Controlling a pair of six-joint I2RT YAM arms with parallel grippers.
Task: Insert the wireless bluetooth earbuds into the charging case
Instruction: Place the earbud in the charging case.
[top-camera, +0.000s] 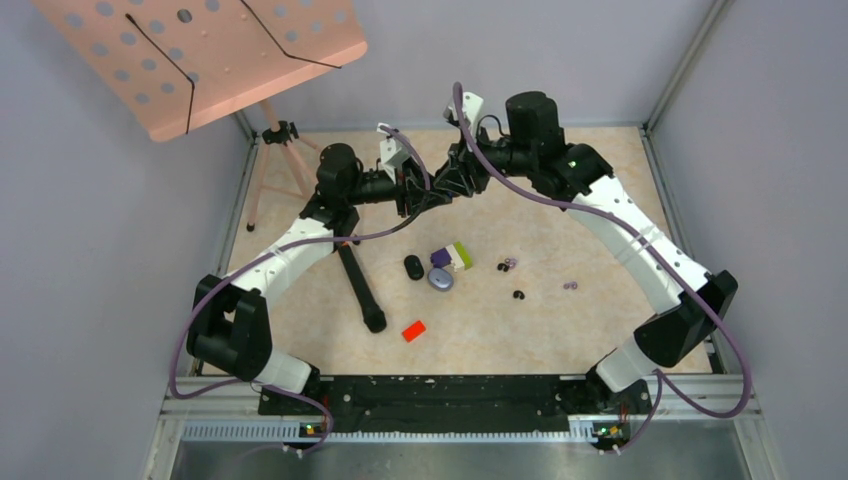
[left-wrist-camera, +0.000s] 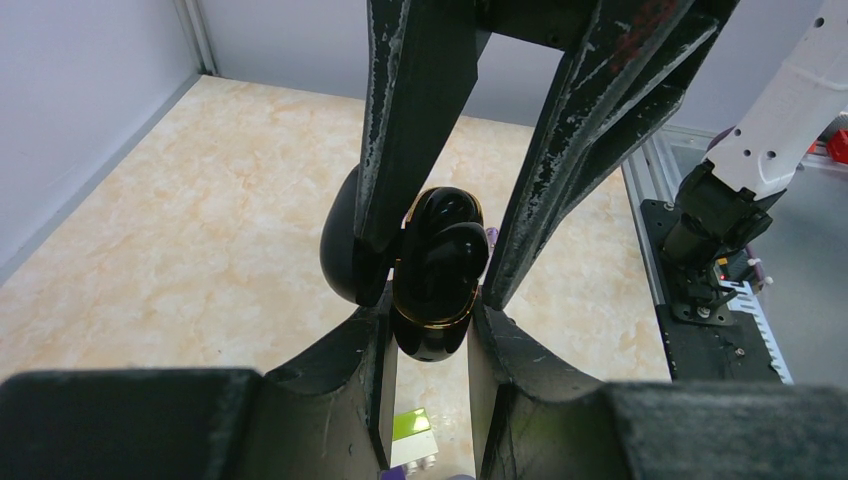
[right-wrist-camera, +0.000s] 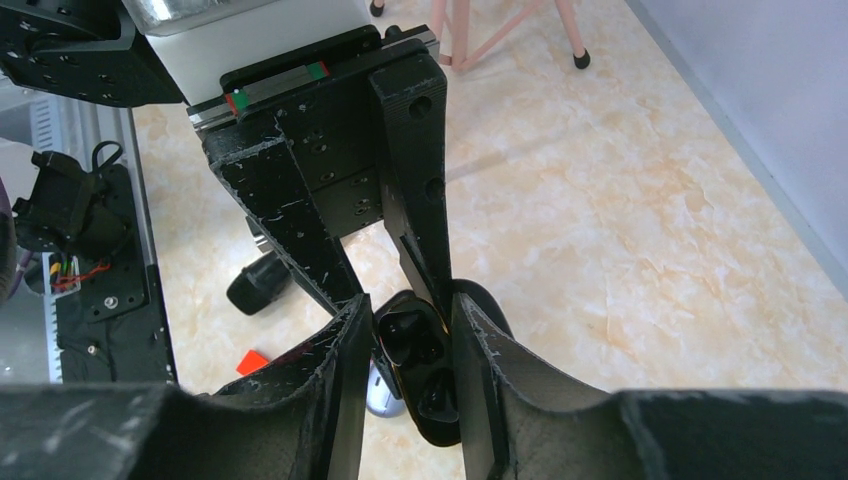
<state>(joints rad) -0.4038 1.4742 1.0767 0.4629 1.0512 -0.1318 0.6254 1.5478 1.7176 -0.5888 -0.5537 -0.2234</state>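
Plainly, the job is partway done at best. Over the far middle of the counter (top-camera: 560, 230) the two arms meet tip to tip, raised well above the clutter. The left claw (left-wrist-camera: 427, 305) is clamped on the charging case (left-wrist-camera: 437, 270), pinching its lower body from both sides. The right claw (right-wrist-camera: 410, 298) straddles the same case from the opposite side. Its fingers sit hard against the shell or just off it, and I cannot tell whether it is gripping or merely bracketing.

The case is a glossy black pebble with a thin gold rim, held open. Rounded black forms sit in its wells and may be buds already seated (black on black, so I cannot be sure).

Down on the counter, near the middle, lie a second black case (top-camera: 413, 267) and a pale purple case (top-camera: 440, 280), touching or just beside each other. To their right the earbuds (top-camera: 507, 264) lie loose: a small cluster, one black bud nearer, and a pale purple one farther right. All are well apart from the held case, so I judge that most of the loading is left.
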